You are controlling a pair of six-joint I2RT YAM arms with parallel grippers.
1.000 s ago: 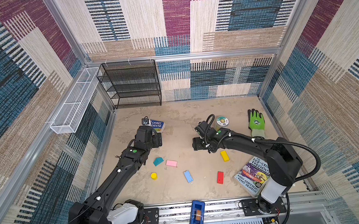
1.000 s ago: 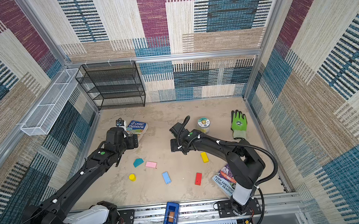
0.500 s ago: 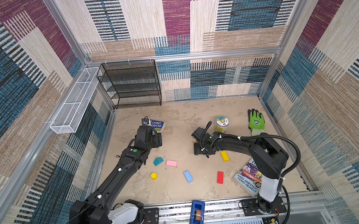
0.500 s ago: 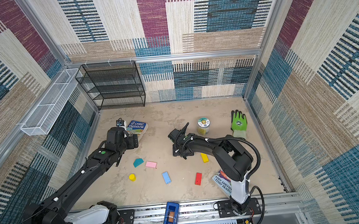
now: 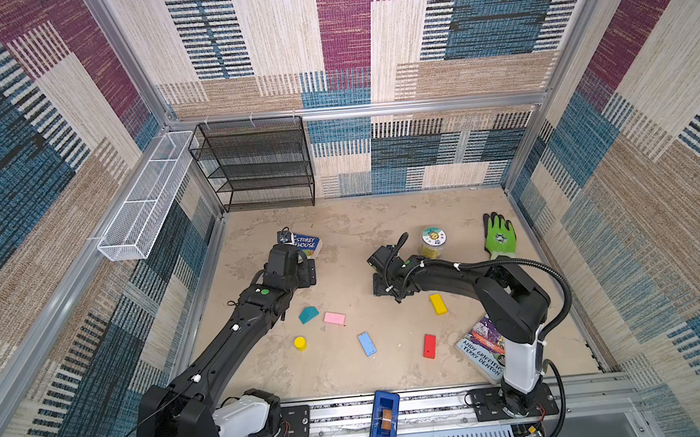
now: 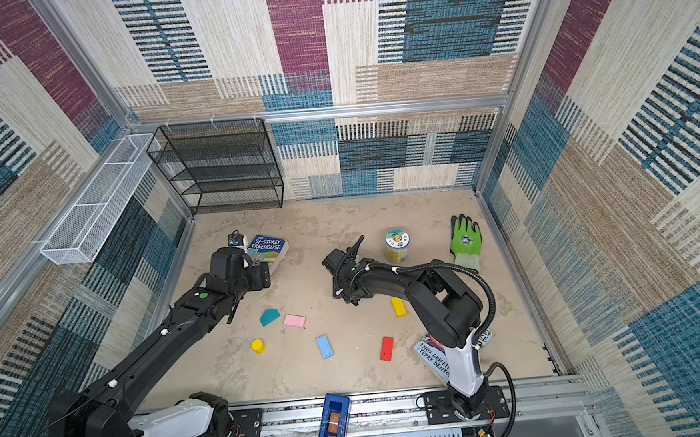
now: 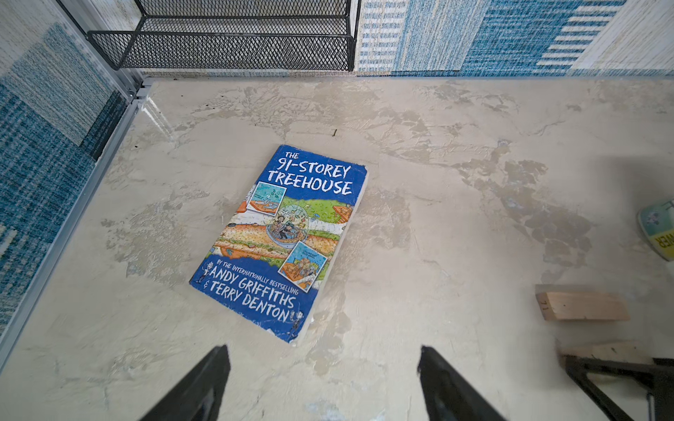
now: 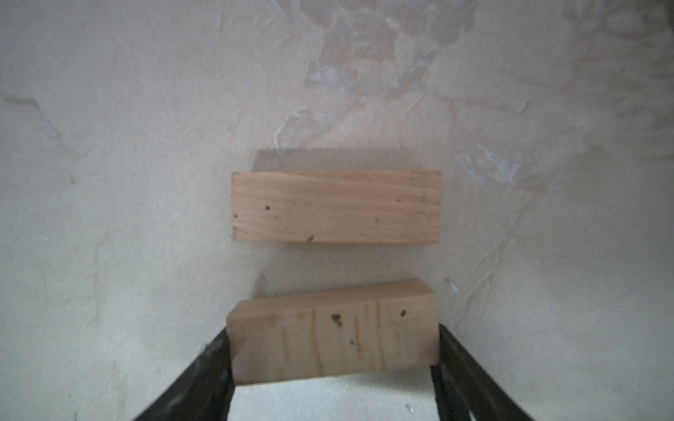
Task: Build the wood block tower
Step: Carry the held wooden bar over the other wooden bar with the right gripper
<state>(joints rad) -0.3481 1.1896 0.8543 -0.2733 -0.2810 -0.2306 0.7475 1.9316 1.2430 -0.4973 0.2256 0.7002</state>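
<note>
The right gripper is found shifted slightly leftward against a second ago, its elbow drawn in; the left arm is unchanged. Nearest, scattered flat and apart on the table are noted the red block, light blue block and yellow cylinder, then the pink block, teal house piece and yellow block. Beyond, a plain wood block is clamped by its ends between the right fingers; a second plain block is laid just ahead, not touching. The left gripper is held wide and empty, just short of the blue book.
</note>
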